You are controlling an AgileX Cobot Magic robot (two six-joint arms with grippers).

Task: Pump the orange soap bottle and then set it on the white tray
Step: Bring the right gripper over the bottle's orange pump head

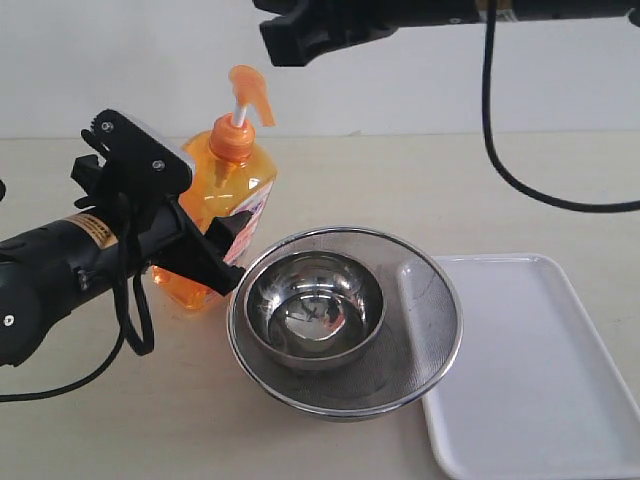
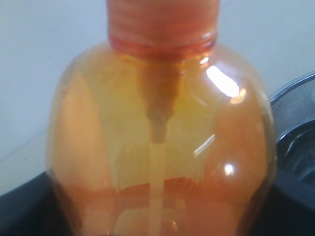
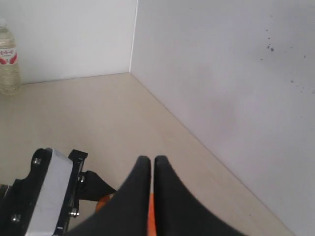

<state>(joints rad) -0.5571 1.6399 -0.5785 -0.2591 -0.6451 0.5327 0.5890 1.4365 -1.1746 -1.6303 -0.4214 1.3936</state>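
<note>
The orange soap bottle (image 1: 226, 190) is held tilted above the table left of the strainer, its pump head (image 1: 251, 88) raised on the white stem. My left gripper (image 1: 222, 252) is shut on the bottle's lower body. In the left wrist view the bottle (image 2: 162, 123) fills the frame, with dark fingers (image 2: 24, 209) at both lower edges. My right gripper (image 1: 292, 40) hangs above and slightly right of the pump head, apart from it. Its fingertips (image 3: 149, 161) are shut with nothing held, and the orange pump (image 3: 150, 216) shows below them. The white tray (image 1: 530, 370) lies at the right.
A round steel mesh strainer (image 1: 430, 310) holding a steel bowl (image 1: 315, 305) sits between the bottle and the tray, overlapping the tray's left rim. A clear water bottle (image 3: 8, 56) stands far off by the wall. A black cable (image 1: 495, 130) hangs from the right arm.
</note>
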